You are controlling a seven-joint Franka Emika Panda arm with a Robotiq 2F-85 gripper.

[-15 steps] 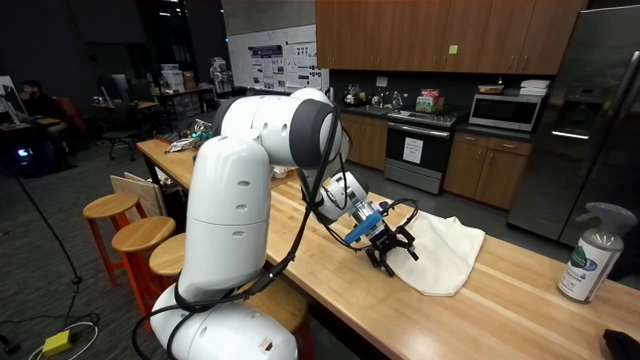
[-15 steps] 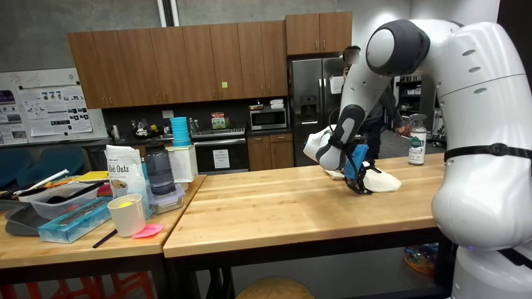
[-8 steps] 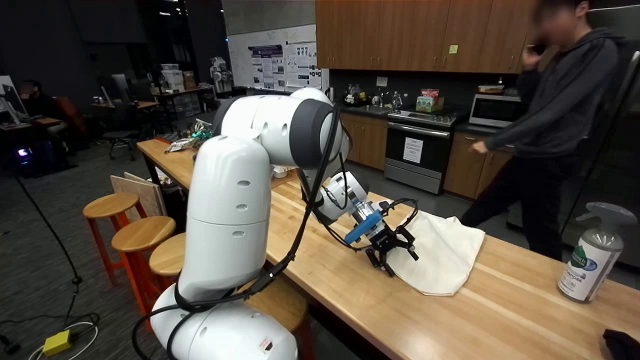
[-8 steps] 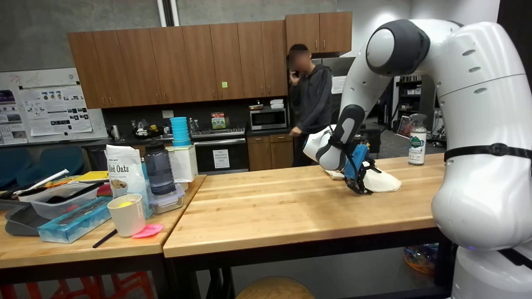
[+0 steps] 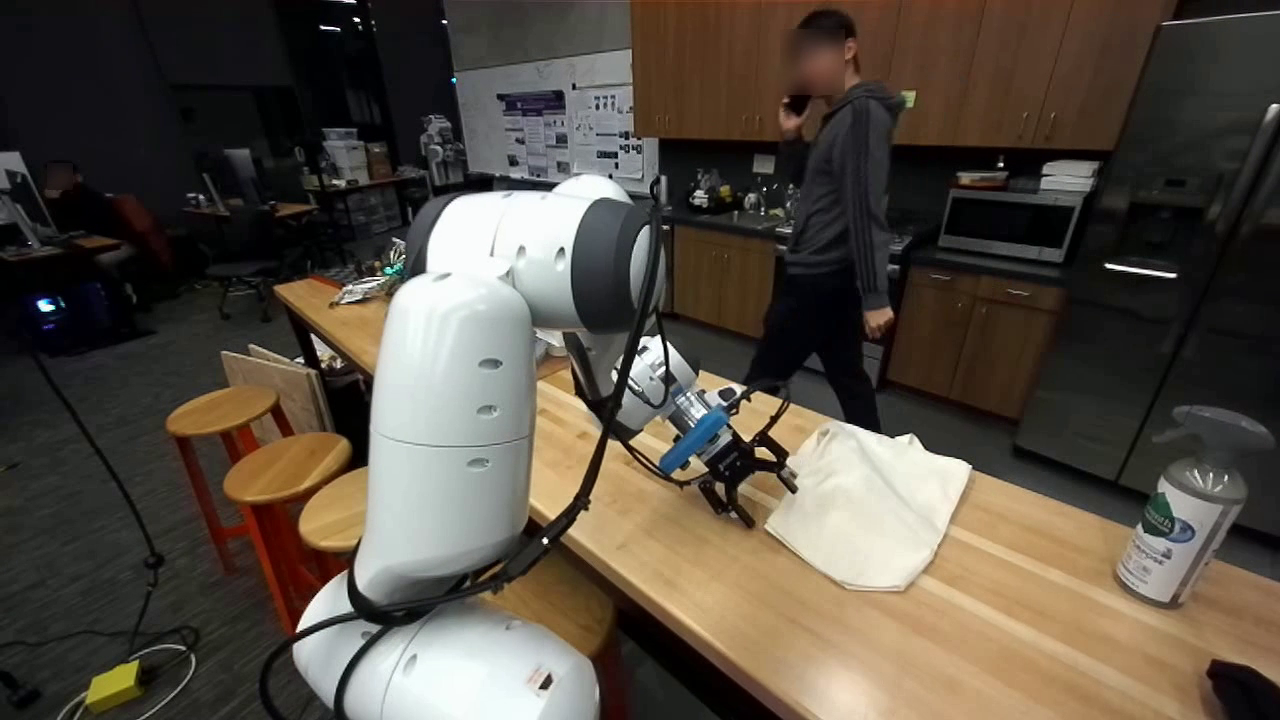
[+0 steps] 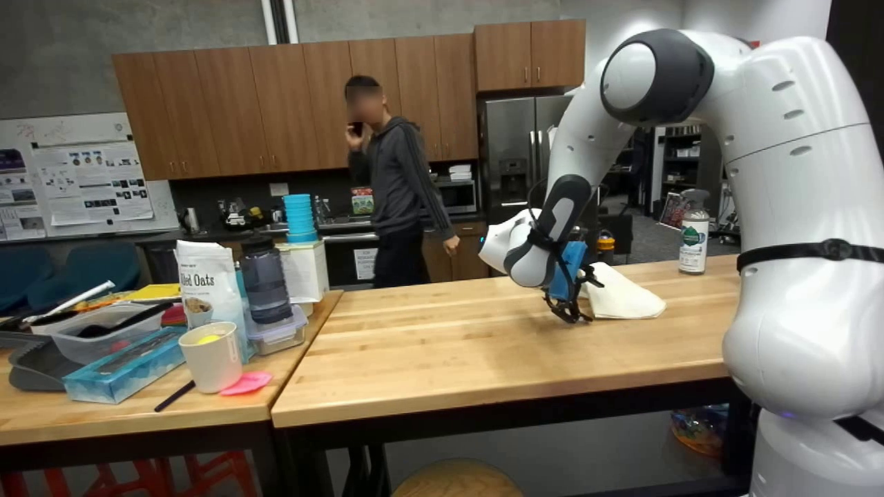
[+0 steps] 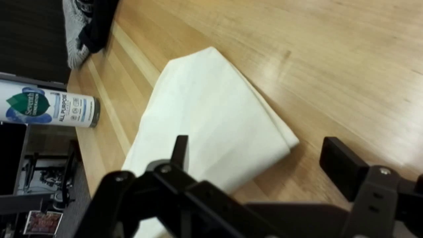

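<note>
Your gripper (image 5: 770, 505) is released, its black, blocky fingers (image 7: 343, 168) spread wide over a tabletop (image 7: 314, 49) of pale and honey-coloured wooden strips, smooth and faintly glossy (a small brown mark (image 7: 287, 55) shows in the grain). The cloth (image 7: 214, 109) is cream and matte, folded into a lopsided four-sided shape; in the wrist view you can see its layers doubled along one edge, and in an exterior view shallow creases cross its upper part. It lies on the wood right ahead of your fingers: in the wrist view its folded corner points toward the gap between them, and one finger passes in front of the fabric. Whether that finger touches it, you can't tell from these angles. Farther out, well apart from the gripper, a white-labelled spray bottle (image 5: 1185, 540) of greyish see-through plastic stands upright.
</note>
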